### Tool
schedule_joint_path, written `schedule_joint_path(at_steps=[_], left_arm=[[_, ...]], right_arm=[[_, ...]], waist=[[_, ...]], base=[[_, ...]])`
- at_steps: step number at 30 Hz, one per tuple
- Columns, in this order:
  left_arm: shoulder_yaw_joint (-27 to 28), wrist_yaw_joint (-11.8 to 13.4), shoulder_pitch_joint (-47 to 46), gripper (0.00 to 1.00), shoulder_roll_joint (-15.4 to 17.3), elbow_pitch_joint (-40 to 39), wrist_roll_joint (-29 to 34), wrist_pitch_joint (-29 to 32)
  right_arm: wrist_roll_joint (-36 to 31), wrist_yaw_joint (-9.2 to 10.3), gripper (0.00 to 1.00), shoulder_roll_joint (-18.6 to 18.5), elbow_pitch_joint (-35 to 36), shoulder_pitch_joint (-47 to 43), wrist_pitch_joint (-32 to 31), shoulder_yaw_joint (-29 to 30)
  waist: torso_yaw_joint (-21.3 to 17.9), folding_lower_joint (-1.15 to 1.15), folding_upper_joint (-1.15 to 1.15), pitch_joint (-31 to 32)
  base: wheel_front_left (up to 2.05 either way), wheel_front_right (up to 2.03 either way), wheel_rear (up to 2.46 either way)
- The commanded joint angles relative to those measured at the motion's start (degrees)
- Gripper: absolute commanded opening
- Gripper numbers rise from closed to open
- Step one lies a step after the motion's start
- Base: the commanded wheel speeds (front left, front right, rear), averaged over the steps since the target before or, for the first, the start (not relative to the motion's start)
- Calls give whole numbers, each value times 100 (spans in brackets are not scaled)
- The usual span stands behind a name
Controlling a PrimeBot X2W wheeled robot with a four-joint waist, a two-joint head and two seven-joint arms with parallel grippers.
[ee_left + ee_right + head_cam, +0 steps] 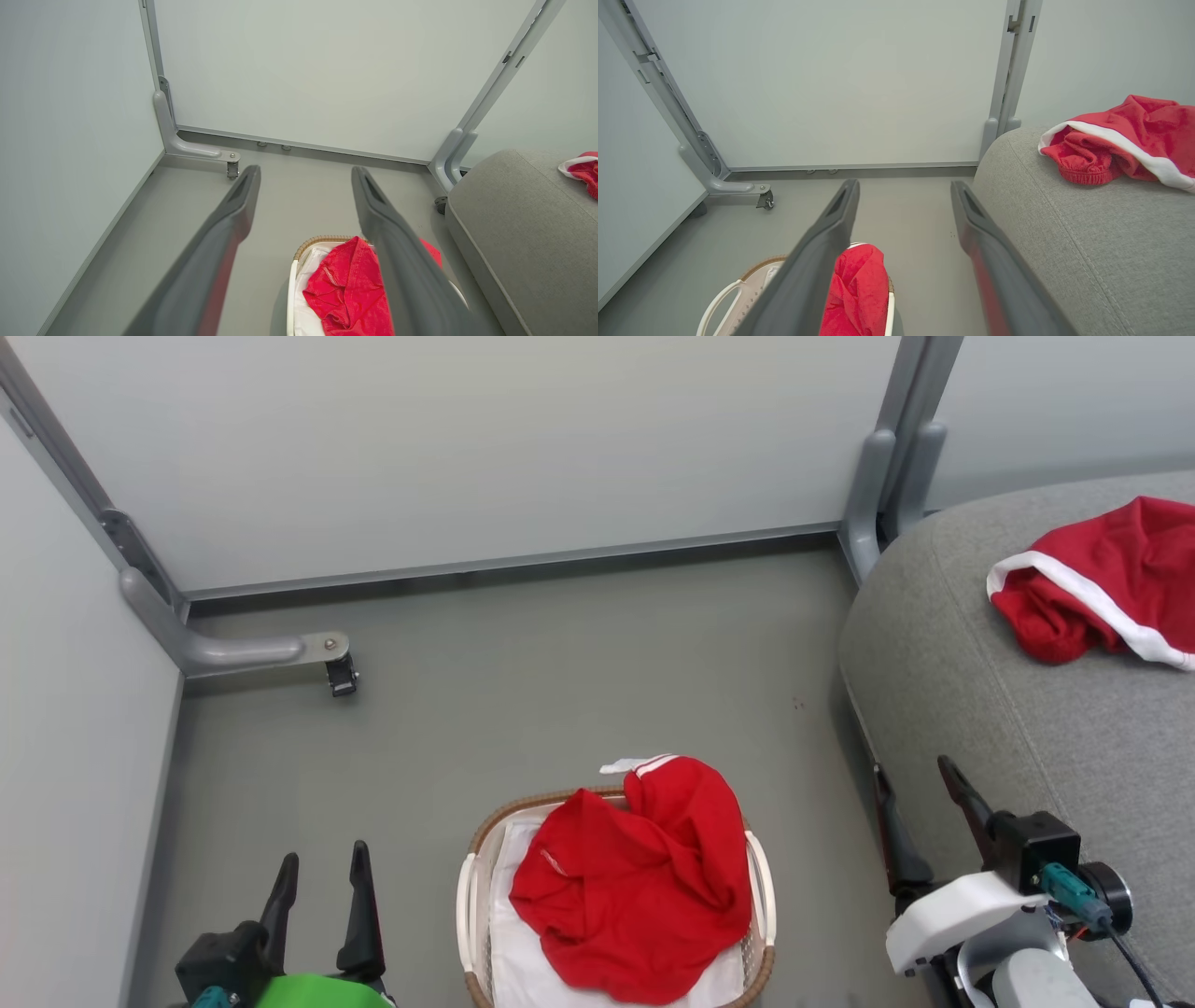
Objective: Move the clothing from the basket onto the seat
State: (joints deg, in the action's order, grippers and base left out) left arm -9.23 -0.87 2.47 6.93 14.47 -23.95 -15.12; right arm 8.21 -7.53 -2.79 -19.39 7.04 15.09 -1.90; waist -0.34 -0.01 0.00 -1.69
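A crumpled red garment (639,887) with white stripe trim fills the oval basket (464,915) on the floor and spills over its far rim; white lining shows beneath it. A second red garment (1111,579) with white edging lies on the grey seat (1008,728) at the right. My left gripper (325,854) hangs open to the left of the basket, holding nothing. My right gripper (913,770) is open and empty between the basket and the seat's edge. In the left wrist view, the open left gripper (306,170) frames the clothing (345,289). In the right wrist view, the open right gripper (904,183) has the seat (1087,242) at its right.
Pale partition walls close the space at the back and left. A grey metal foot with a caster (280,651) juts onto the floor at the left, and a grey post (887,476) stands by the seat's far corner. Open grey floor (560,663) lies beyond the basket.
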Motion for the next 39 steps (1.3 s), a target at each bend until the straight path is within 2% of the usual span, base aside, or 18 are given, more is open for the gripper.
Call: schedule_joint_path(at_steps=[1,21,39], left_arm=[[21,-46,83,100,-45,2,85,-4],[249,-348,-44,100,-272,197,391,-5],[303,-424,-141,100,-336,213,528,-5]], right_arm=[[37,8,100,-23,78,-145,11,-44],[135,8,100,-21,99,-268,11,-302],[94,8,100,-21,191,-139,11,-296]], waist=[[100,1,0,169],[41,1,0,276],[36,1,0,-3]], base=[[0,0,0],[0,0,0],[0,0,0]])
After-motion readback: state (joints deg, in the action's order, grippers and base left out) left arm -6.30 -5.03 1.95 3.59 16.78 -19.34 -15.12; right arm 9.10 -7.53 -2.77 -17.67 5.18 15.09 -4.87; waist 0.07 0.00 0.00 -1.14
